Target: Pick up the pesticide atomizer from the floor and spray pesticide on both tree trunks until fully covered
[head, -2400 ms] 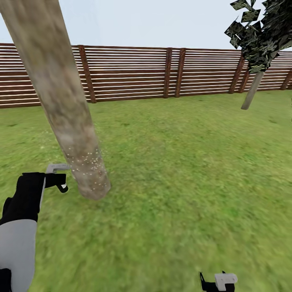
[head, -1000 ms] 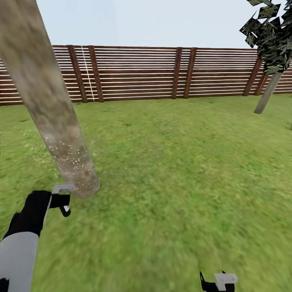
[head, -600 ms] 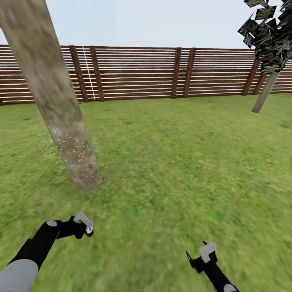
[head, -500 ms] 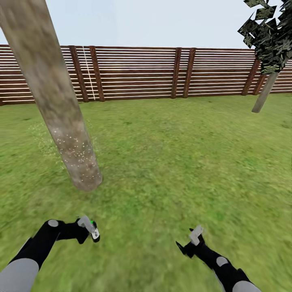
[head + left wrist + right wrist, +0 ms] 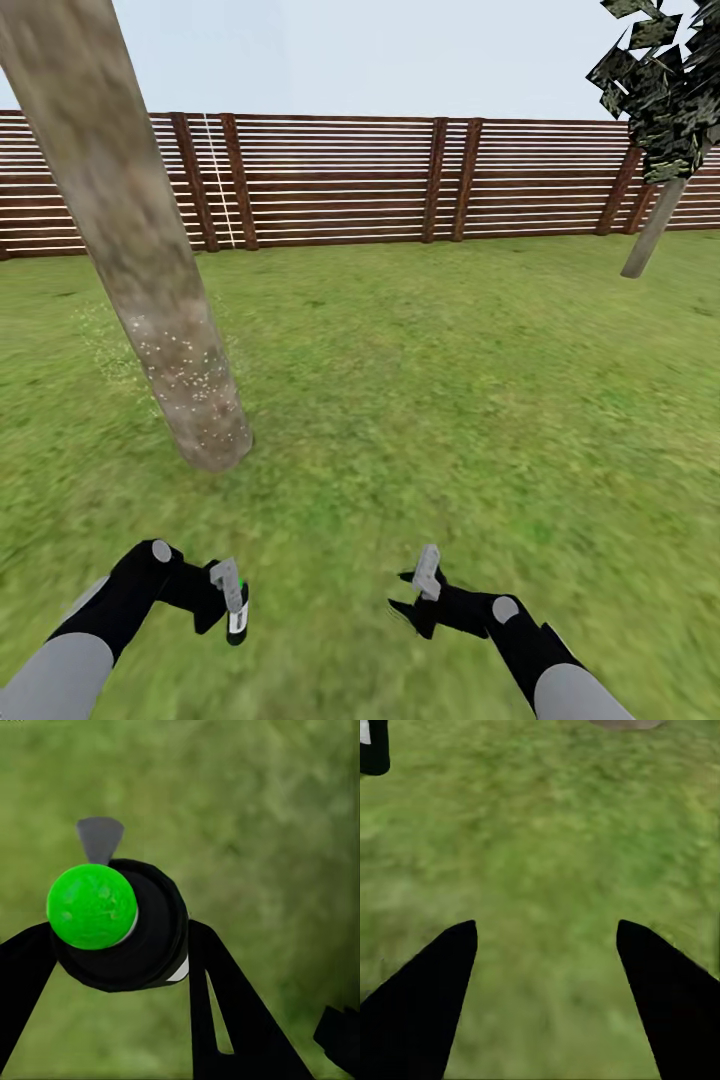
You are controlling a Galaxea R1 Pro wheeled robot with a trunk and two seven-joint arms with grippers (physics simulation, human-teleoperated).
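Left wrist view: pesticide atomizer [image 5: 120, 926] clamped within left pincer [image 5: 112, 967].

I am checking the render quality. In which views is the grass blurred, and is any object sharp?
Head view: grass smeared near the bottom, fence crisp. Left wrist view: grass all soft, pesticide atomizer sharp in the left gripper. Right wrist view: grass blurred.

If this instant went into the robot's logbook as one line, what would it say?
left gripper: shut on pesticide atomizer | right gripper: open, over grass | near tree trunk: white specks low down | far tree: by fence
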